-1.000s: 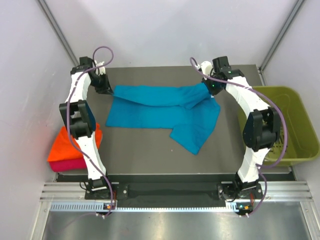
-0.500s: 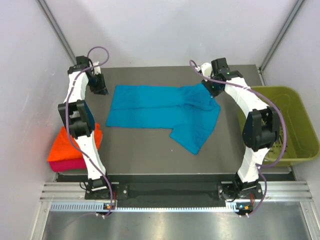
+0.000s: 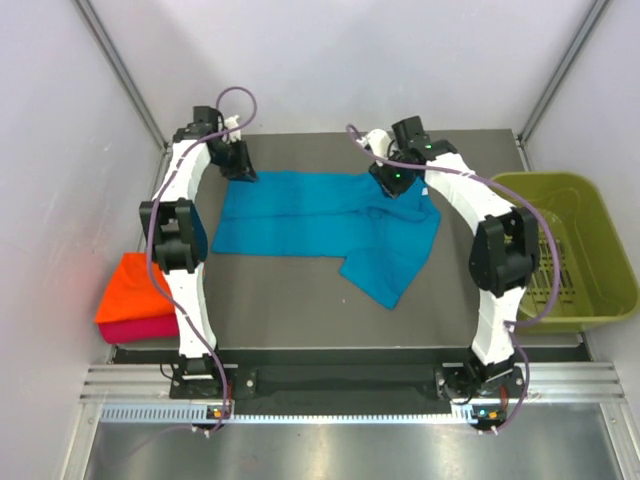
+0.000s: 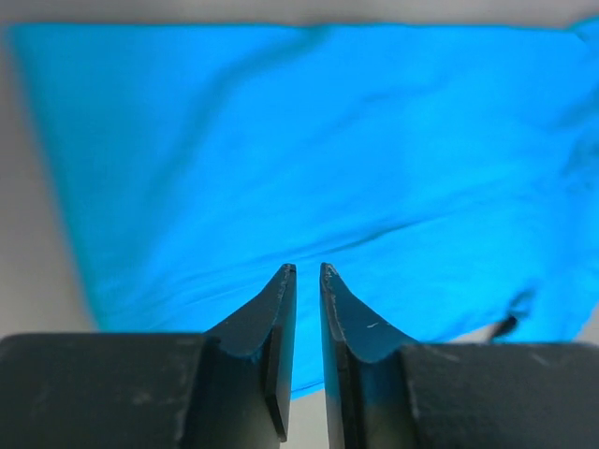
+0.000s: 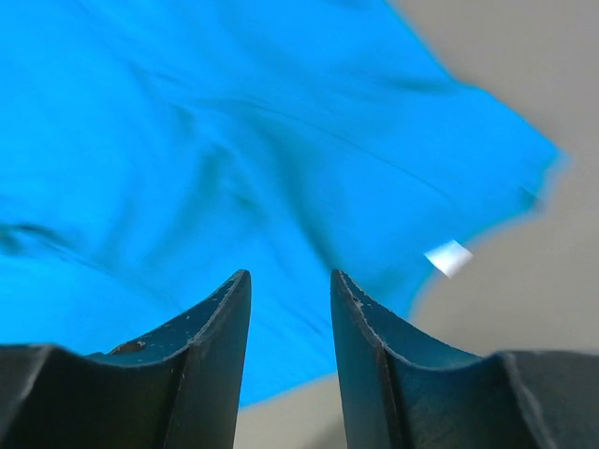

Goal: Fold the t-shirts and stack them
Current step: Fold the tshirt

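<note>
- Fingers [image 4: 277,318] of left gripper [image 4: 303,271]: parted by a narrow slit, holding nothing, poised over the far-left edge of the teal t-shirt [image 4: 281,140].
- Fingers [image 5: 220,323] of right gripper [image 5: 290,276]: moderately apart, empty, above the shirt's far-right part, near the white neck label [image 5: 448,257].
- Teal t-shirt: spread across mid-table [image 3: 280,300], one flap trailing toward the near side. Judged light, limp and quick to crease; best pinched at edges or corners.
- Orange t-shirt [image 3: 135,288] on magenta t-shirt [image 3: 135,329]: folded pile beside the near-left table edge, well apart.
- Olive basket [image 3: 545,178]: right of table; apparently no obstruction.
</note>
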{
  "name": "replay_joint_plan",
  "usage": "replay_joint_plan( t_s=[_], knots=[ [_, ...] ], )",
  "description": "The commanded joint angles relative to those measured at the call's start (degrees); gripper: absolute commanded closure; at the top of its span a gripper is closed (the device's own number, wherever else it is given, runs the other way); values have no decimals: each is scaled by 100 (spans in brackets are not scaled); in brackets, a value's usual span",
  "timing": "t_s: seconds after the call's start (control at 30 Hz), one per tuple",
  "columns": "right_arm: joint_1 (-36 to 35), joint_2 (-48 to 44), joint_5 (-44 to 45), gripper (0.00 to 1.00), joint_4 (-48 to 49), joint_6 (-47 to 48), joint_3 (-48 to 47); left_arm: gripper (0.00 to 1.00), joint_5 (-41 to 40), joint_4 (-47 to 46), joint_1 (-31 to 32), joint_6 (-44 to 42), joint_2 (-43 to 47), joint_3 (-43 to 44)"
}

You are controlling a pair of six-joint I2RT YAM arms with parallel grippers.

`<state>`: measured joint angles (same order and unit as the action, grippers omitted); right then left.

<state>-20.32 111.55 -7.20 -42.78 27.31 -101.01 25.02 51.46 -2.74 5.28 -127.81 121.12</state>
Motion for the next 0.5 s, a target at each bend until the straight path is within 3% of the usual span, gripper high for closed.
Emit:
replay_joint_plan(
  t_s=[0.0,0.2,0.47],
  knots=[
    [-139,411,-790,60,-186,-6,-375,80,477,-251,37,289,-235,-106],
    [-218,947,-844,70,-256,196,-586,85,364,-207,37,342,-517,-167],
    [-262,1229,-809,68,-248,196,-630,86,469,-295,37,553,-306,-756]
  ],
)
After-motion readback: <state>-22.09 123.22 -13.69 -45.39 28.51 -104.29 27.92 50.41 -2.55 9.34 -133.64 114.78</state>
